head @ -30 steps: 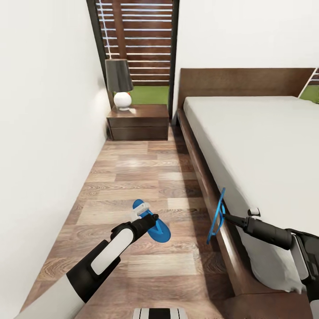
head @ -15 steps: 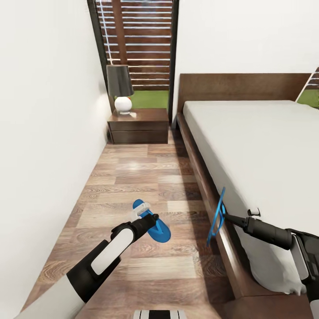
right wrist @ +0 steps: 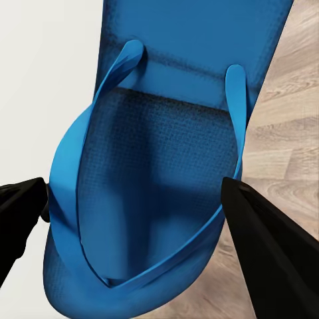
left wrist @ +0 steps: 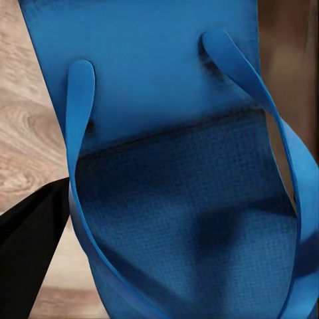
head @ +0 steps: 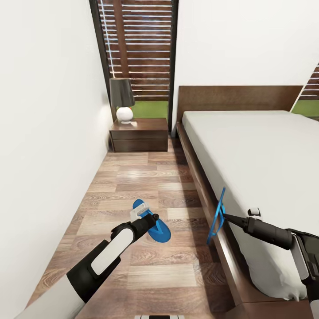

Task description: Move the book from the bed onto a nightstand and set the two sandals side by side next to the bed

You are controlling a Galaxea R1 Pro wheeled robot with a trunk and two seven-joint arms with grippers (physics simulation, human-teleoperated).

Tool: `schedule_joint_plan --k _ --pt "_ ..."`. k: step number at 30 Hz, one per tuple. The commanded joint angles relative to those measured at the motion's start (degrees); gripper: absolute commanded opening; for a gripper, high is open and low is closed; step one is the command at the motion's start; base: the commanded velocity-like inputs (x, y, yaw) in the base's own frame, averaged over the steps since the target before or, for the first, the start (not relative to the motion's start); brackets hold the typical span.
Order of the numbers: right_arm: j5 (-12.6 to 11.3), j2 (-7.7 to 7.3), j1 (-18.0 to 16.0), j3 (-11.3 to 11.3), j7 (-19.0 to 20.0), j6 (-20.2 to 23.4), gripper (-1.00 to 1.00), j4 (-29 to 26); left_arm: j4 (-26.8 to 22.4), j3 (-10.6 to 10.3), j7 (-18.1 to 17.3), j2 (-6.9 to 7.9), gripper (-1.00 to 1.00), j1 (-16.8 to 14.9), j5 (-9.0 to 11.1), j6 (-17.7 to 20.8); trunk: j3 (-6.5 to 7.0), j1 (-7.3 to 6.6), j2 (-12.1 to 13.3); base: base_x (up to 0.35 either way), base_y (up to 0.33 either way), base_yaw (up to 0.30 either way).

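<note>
Camera tilted up; arms unmoved. Left hand (head: 148, 218) grips one sandal (head: 157, 228) over floor (head: 133, 177); right hand (head: 225, 216) grips other sandal (head: 217, 217) edge-on beside bed (head: 266, 155). Risk: thin-edge grip slipping.

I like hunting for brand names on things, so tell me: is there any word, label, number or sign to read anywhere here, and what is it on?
None can be read.
Left sandal: plain blue, no brand, also up close.
Right sandal: plain blue sole and straps, no print.
Nightstand, lamp, bed: no labels.
Left gripper and right gripper: no markings visible.
</note>
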Motion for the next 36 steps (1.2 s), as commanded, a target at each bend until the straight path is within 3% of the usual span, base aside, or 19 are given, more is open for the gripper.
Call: schedule_joint_plan --k 1,8,14,33,36 --pt "-0.09 0.00 -0.02 -0.02 0.06 0.37 -1.00 0.01 -0.08 -0.10 0.35 0.04 -1.00 -0.06 0.16 0.16 0.18 -0.03 0.00 0.000 0.000 0.000" --pt "-0.09 -0.09 -0.02 -0.11 0.13 0.37 -1.00 0.01 -0.08 -0.10 0.34 0.04 -1.00 -0.06 0.16 0.20 1.73 -0.21 0.09 0.000 0.000 0.000" --pt "-0.09 -0.13 -0.02 -0.12 0.08 0.37 -1.00 0.01 -0.08 -0.10 0.34 0.04 -1.00 -0.06 0.16 0.21 1.73 -0.21 0.09 0.000 0.000 -0.034" --pt "-0.09 -0.13 -0.02 -0.03 0.14 0.37 -1.00 0.01 -0.07 -0.10 0.35 0.04 -1.00 -0.06 0.16 0.20 1.73 -0.21 0.09 0.000 0.000 -0.267" --pt "-0.10 -0.13 -0.02 -0.04 0.15 0.38 -1.00 0.01 -0.07 -0.10 0.35 0.04 -1.00 -0.06 0.16 0.21 2.39 -0.29 0.13 0.000 0.000 -0.116"
